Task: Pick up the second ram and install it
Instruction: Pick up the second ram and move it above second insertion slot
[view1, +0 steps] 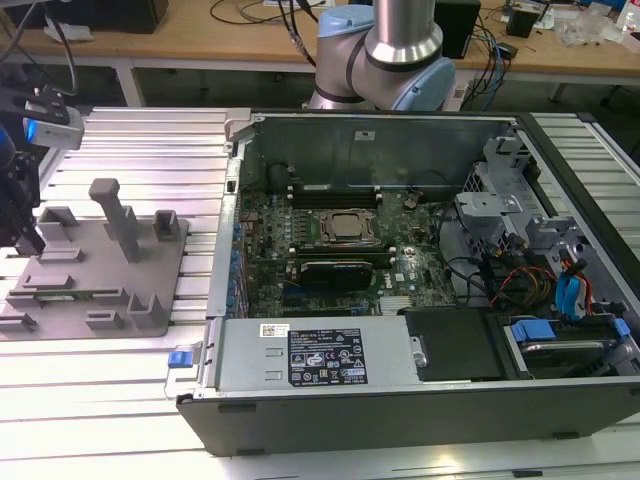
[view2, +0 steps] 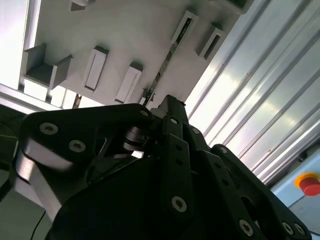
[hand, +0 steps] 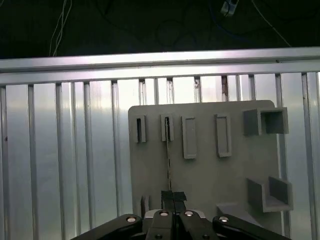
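The gripper (hand: 173, 196) hangs over the grey fixture plate (view1: 100, 270), at the exterior view's left, well apart from the open computer case (view1: 400, 400). In the first wrist view its two fingers are pressed together on the near end of the second ram (hand: 168, 160). The ram is seen edge-on as a thin line, lying in a slot of the plate. Whether it sits fully in the slot or is a little raised, I cannot tell. The plate rests on the ribbed aluminium table (view1: 130, 150).
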